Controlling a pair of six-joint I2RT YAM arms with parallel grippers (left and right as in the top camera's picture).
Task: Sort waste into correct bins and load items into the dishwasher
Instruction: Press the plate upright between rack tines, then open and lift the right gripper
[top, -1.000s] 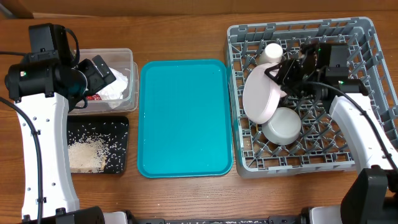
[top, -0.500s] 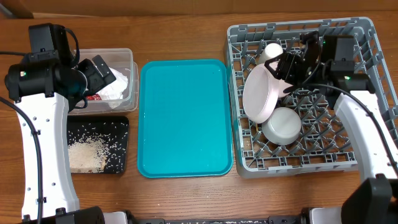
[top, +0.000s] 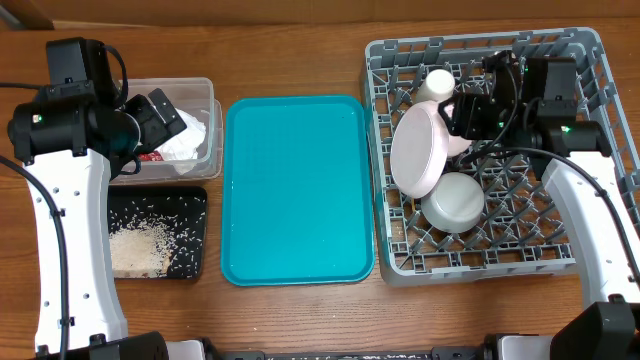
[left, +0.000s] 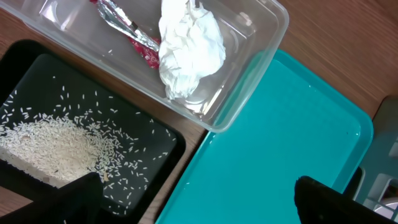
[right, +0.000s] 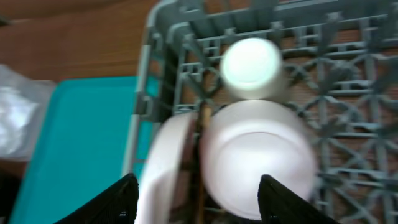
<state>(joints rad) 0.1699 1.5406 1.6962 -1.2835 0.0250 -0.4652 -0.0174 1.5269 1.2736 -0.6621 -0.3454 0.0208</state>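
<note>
The grey dish rack (top: 590, 60) stands at the right. In it, pale pink plates (top: 418, 150) lean on edge, with a whitish bowl (top: 455, 200) in front and a white cup (top: 437, 84) behind. My right gripper (top: 470, 112) is open and empty just right of the plates. In the right wrist view its fingers (right: 202, 205) straddle a plate on edge (right: 165, 168) and a round pale dish (right: 258, 155), below the cup (right: 252, 65). My left gripper (top: 165, 112) is open and empty over the clear tub (top: 205, 90), which holds the tissue (left: 189, 46) and wrapper (left: 127, 34). Chopsticks are not clearly visible.
The shallow black tray (top: 195, 200) with rice grains (top: 135, 245) lies in front of the tub; it also shows in the left wrist view (left: 155, 143). The teal serving tray (top: 295, 190) lies bare between the bins and the rack. Wooden tabletop lies all around.
My right gripper has drawn back a little from the plates, toward the far right of the rack. The plates, bowl and cup stay put. The left arm has not moved.
</note>
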